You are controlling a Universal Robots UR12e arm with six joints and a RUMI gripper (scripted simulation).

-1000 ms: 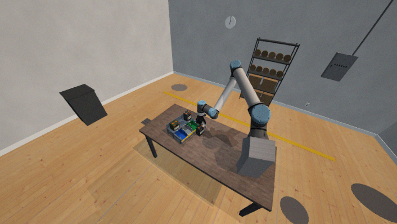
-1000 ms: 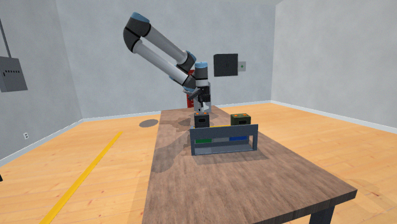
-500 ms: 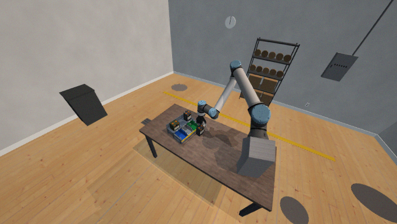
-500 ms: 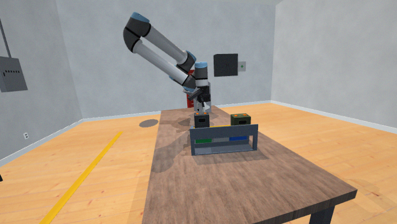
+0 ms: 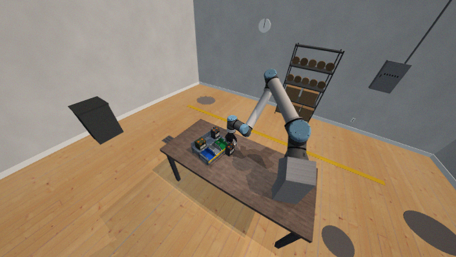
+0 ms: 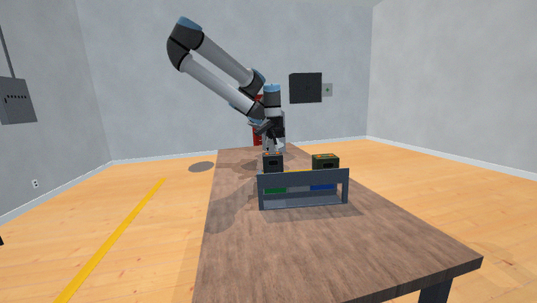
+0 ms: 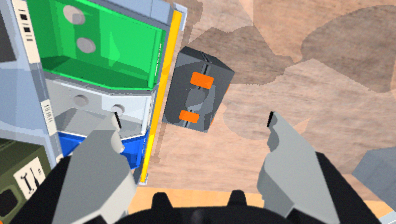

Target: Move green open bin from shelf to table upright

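Observation:
The green open bin (image 5: 221, 143) (image 6: 275, 190) (image 7: 112, 62) sits in the blue-grey shelf (image 5: 197, 150) (image 6: 303, 177) (image 7: 14, 95), at one end of its row. In the wrist view, two round grey parts (image 7: 86, 45) (image 7: 74, 15) lie in it. My gripper (image 5: 234, 143) (image 6: 274, 148) (image 7: 195, 112) is open and empty, pointing down above the table at the shelf's front. In the wrist view one fingertip shows over the grey bin and the other over the table, with a dark box (image 5: 229, 149) (image 7: 195, 97) below and between them.
A grey bin (image 7: 132, 107) and a blue bin (image 5: 208, 155) (image 7: 134, 152) stand beside the green one, behind a yellow front strip (image 7: 161, 87). A dark green box (image 5: 200, 143) (image 6: 325, 162) and another dark box (image 5: 214, 132) (image 6: 273, 164) stand on the shelf. The dark box in front stands close to the strip.

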